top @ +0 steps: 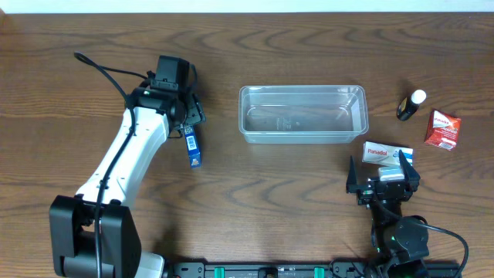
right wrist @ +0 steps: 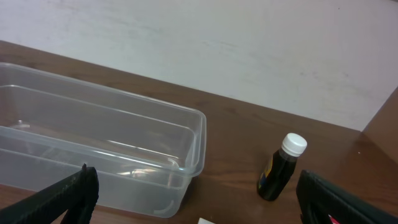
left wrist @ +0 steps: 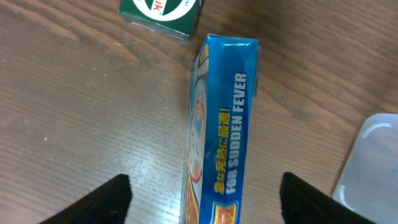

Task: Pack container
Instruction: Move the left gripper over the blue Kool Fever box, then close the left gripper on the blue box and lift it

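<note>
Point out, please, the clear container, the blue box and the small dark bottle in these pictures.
clear container (top: 301, 117): overhead view, on its bare floor.
blue box (left wrist: 233, 118): left wrist view, on its printed narrow side.
small dark bottle (right wrist: 277, 175): right wrist view, on the middle of its dark body.

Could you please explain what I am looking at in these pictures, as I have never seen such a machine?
These are two robot arms at a wooden table, each ending in a two-fingered claw. One picture looks down from above; the other two come from cameras on each wrist. On the table are an empty clear container, a blue box, a green box, a white box, a red box and a dark bottle. The left claw is open astride the blue box, not touching it; the right claw is open too. Nothing is held.
</note>
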You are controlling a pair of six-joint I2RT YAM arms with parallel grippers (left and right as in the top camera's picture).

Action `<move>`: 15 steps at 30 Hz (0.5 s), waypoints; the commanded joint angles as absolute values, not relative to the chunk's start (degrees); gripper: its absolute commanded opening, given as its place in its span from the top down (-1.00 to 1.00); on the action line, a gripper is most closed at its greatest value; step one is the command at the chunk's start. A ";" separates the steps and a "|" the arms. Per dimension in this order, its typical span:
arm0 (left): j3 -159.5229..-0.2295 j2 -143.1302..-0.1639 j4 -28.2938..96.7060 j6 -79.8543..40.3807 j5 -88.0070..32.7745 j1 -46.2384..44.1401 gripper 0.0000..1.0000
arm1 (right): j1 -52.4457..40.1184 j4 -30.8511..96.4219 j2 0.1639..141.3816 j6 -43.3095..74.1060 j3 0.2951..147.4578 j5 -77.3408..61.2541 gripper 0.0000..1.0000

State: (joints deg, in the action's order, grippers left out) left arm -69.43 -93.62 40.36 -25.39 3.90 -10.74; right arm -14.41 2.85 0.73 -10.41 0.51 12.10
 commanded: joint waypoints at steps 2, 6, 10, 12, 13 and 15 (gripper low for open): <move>-67.29 -94.32 38.83 -24.86 5.02 -11.75 -0.36 | -14.22 2.98 0.64 -10.79 0.32 12.62 -0.99; -67.26 -94.32 38.22 -23.66 5.02 -11.99 -0.14 | -14.22 2.98 0.64 -10.81 0.32 12.62 -0.99; -67.18 -94.32 38.26 -23.66 5.02 -11.99 -0.14 | -14.22 2.98 0.64 -10.79 0.32 12.62 -0.98; -66.89 -94.32 38.11 -23.64 5.02 -11.99 -0.14 | -14.22 2.98 0.64 -10.79 0.32 12.60 -0.99; -66.72 -94.32 38.04 -23.62 5.04 -11.99 -0.15 | -14.22 2.98 0.64 -10.79 0.32 12.62 -0.98; -66.26 -94.32 38.00 -23.62 5.26 -11.99 -0.15 | -14.22 3.01 0.64 -10.79 0.32 12.62 -0.99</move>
State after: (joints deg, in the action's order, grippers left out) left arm -67.16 -93.65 38.13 -24.14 3.95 -11.97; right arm -14.41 2.85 0.73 -10.41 0.51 12.10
